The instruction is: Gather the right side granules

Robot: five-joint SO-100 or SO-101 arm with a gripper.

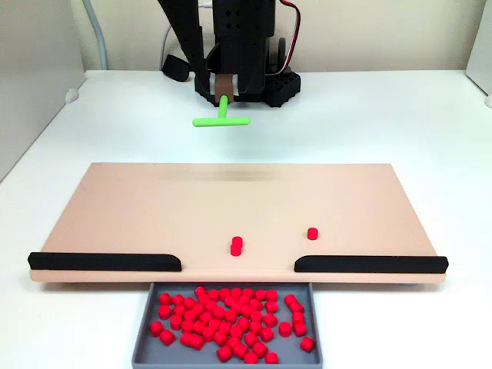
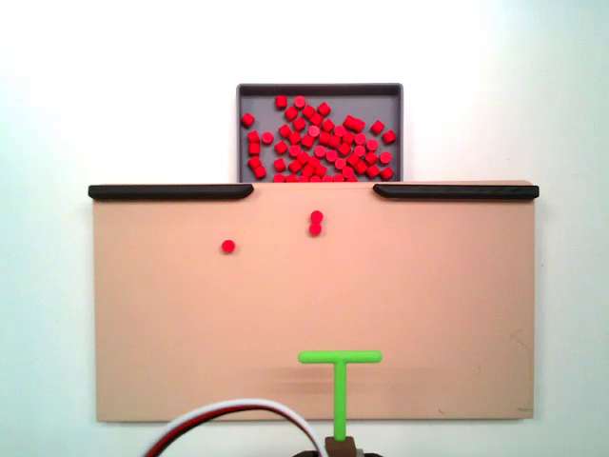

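Loose granules on the board: three small, matte, bright red short cylinders. Two of them (image 1: 236, 246) touch each other near the board's middle, just short of the gap between the two black rails; in the other fixed view the same pair (image 2: 316, 223) sits just below that gap. A single granule (image 1: 312, 233) lies well apart from the pair, to the right in the front-facing fixed view and to the left (image 2: 228, 247) in the fixed view from above.

Board: a flat tan board (image 1: 138, 207) resting on the white counter (image 1: 430, 115), with a black rail (image 1: 104, 262) on one side of the gap and a second black rail (image 1: 370, 264) on the other.

Container: a grey tray (image 1: 143, 338) butts against the board's edge below the gap and holds many identical red pellets (image 1: 231, 315), loosely heaped.

Tool and pincer: the pincer (image 1: 224, 86) is closed on the brown block at the stem's end of a green T-shaped stick (image 1: 221, 120), whose crossbar hangs above the board's far edge. The fixed view from above shows the stick (image 2: 340, 381) lengthwise over the board, plus red and white cables (image 2: 228, 415); the front-facing fixed view shows the black arm (image 1: 238, 38)
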